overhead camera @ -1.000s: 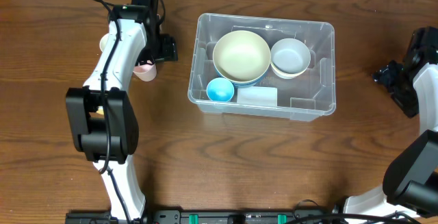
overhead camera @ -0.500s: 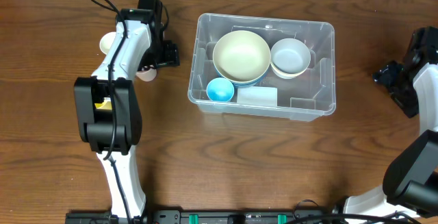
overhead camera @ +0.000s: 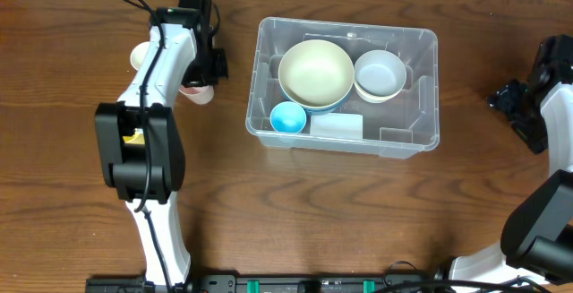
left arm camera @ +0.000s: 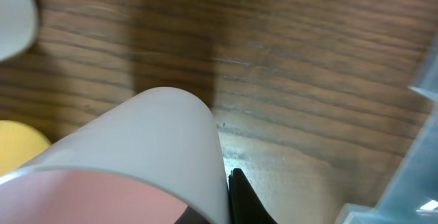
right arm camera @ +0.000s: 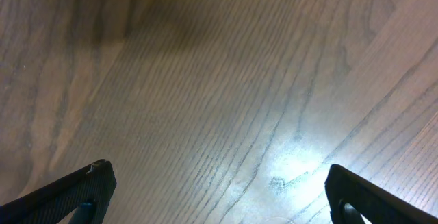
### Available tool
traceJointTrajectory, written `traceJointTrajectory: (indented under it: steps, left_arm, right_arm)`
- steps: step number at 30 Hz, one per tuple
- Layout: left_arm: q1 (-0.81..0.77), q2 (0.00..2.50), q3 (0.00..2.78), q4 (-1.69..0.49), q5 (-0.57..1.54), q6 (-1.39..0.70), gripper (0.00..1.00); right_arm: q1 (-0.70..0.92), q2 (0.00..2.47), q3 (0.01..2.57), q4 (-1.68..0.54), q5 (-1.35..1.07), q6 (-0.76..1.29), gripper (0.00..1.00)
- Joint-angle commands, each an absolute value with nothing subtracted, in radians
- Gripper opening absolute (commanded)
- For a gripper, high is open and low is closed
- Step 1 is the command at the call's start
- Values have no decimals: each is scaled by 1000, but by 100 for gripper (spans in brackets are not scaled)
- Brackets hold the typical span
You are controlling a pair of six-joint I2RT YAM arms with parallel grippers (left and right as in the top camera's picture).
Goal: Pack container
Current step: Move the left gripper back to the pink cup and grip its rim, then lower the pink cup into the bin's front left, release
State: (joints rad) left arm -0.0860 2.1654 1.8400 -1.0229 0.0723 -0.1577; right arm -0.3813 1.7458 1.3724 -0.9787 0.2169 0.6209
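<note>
The container (overhead camera: 421,141), a clear plastic bin, stands right of the table's middle. It holds a large cream bowl (overhead camera: 315,71), a pale bowl (overhead camera: 379,73), a small blue cup (overhead camera: 288,117) and a white block (overhead camera: 337,125). Left of the bin, my left gripper (overhead camera: 200,80) is shut on a cup (overhead camera: 198,94) that is white outside and pink inside. In the left wrist view this cup (left arm camera: 137,148) fills the lower frame, with one black finger (left arm camera: 239,196) pressed against its wall; the other finger is hidden. My right gripper (right arm camera: 222,196) is open over bare wood at the far right (overhead camera: 515,100).
A white cup (overhead camera: 141,56) stands left of my left arm, seen also as a white cup edge (left arm camera: 14,11) in the left wrist view. A yellow thing (left arm camera: 20,142) lies beside the held cup. The bin's corner (left arm camera: 417,148) shows at the right of that view.
My left arm stayed nearly in place, and its jaws closed on the pink-lined cup. The right arm has not moved.
</note>
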Motion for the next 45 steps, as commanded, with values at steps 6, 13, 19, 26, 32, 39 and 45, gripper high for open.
traceJointTrajectory:
  steps: [6, 13, 19, 26, 32, 39, 45]
  left_arm:
    - [-165, 1844, 1914, -1122, 154, -153, 6]
    - [-400, 1696, 1914, -1153, 80, -97, 6]
    - [-525, 1719, 1877, -1172, 47, -113, 6]
    - [-538, 1728, 1816, -1174, 48, -128, 6]
    - [-542, 1729, 1768, -1161, 69, -129, 6]
    - [-560, 1731, 1695, -1087, 90, -128, 6]
    - [-590, 1751, 1671, -1056, 90, -128, 6]
  right_arm:
    - [-387, 1749, 1370, -979, 226, 635, 99]
    - [-387, 1749, 1370, -979, 226, 635, 99]
    - [-387, 1749, 1370, -979, 226, 635, 99]
    - [-387, 1749, 1370, -979, 226, 635, 99]
    - [-387, 1749, 1370, -979, 226, 635, 99]
    - [-387, 1749, 1370, -979, 226, 635, 99]
    - [-387, 1749, 1370, -979, 226, 635, 99]
